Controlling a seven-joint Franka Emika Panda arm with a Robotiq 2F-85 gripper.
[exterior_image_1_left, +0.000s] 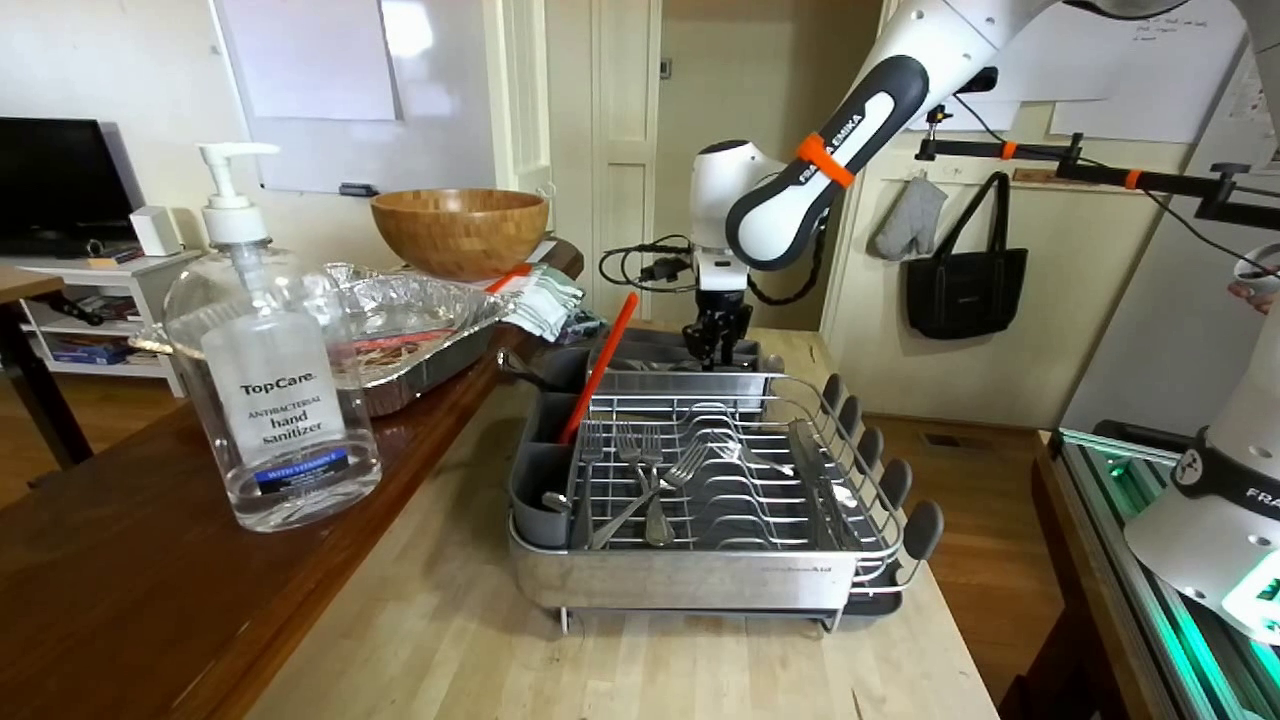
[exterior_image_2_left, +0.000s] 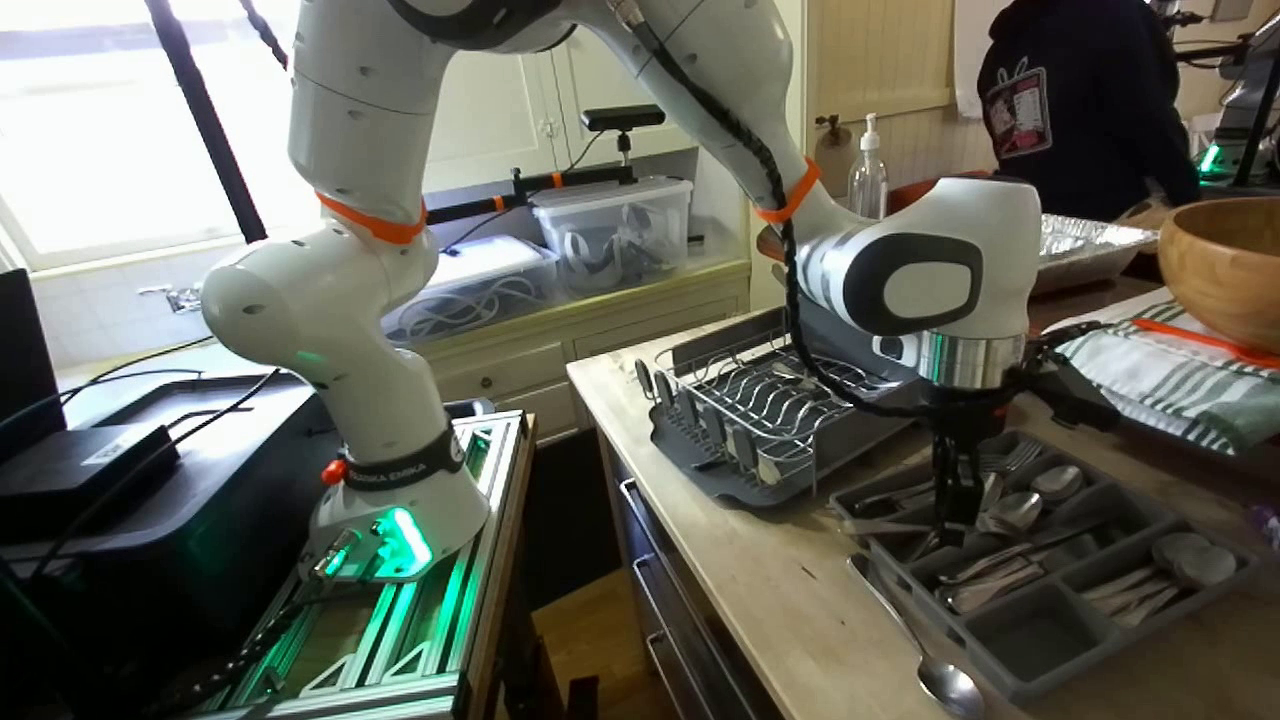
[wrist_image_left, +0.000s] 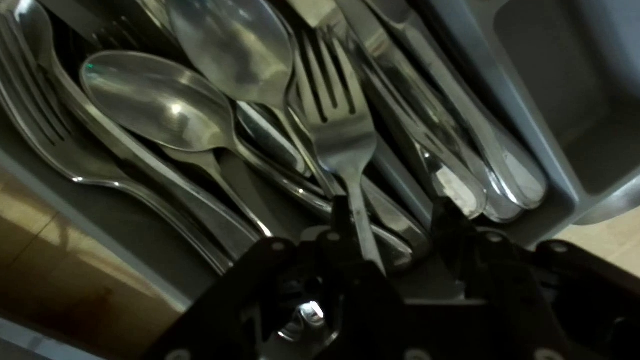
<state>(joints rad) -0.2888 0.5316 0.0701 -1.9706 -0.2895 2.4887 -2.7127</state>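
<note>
Wooden counter (exterior_image_2_left: 800, 600), one cutlery tray (exterior_image_2_left: 1038, 632); one pincer (wrist_image_left: 393, 212), spread apart, near one fork (wrist_image_left: 346, 137), two spoons (wrist_image_left: 157, 102).

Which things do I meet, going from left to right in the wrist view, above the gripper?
Left fork, lower spoon, upper spoon, middle fork, metal handles, gray tray compartment.

Bright daylight, dim close-up
The large rectangular window (exterior_image_2_left: 100, 140) is blown out; glare spots the glossy white whiteboard (exterior_image_1_left: 440, 150); the wrist view is dark, glints edging silver metal cutlery (wrist_image_left: 345, 145).
</note>
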